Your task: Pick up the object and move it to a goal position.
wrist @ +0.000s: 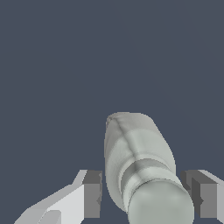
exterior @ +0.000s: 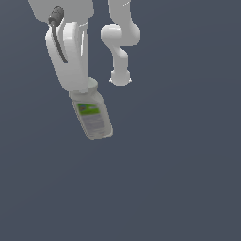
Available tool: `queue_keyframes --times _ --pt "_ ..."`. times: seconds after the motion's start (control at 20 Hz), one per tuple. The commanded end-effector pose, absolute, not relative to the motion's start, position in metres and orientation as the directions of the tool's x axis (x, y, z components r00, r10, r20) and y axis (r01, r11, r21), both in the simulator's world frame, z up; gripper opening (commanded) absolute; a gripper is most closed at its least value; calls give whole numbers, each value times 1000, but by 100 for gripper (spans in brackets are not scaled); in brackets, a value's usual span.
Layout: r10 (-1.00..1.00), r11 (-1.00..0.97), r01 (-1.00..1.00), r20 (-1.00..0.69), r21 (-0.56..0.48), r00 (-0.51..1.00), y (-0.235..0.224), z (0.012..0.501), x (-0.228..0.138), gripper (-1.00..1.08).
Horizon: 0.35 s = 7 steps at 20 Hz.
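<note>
Below the wrist, in the exterior view, the bottle [exterior: 94, 117] hung neck-up from the end effector [exterior: 87, 89], its body slanting down toward that view's right, green-and-white label facing the camera. Whether its lower corner touched the surface [exterior: 179, 188] or hung clear could not be told, since no shadow or contact line showed. From the wrist view the cap and neck of the bottle [wrist: 140, 166] sat between the two dark pads [wrist: 92, 194], though a thin gap showed beside the one pad; whether the fingers actually pinched the neck or merely bracketed it could not be told.

Judged from this, the step in hand was the carry to the goal, which no frame marked. Doing it well probably meant confirming firm closure on the neck first, because a narrow, rounded neck gives little purchase and the tilted body could swing or slip. A slow, smooth travel with the wrist kept steady seemed wise.
</note>
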<state>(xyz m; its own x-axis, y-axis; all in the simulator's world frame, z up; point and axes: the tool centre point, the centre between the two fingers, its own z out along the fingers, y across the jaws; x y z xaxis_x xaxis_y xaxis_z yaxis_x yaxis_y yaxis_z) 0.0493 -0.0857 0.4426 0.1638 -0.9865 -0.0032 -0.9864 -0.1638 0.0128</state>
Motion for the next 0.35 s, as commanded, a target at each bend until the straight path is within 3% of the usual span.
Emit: queue_keyframes --times 0.0,0.3 --pt "-986 -164 -986 0 0 164 -88 453 51 -100" --pt "-986 -164 -986 0 0 164 -90 456 53 -100"
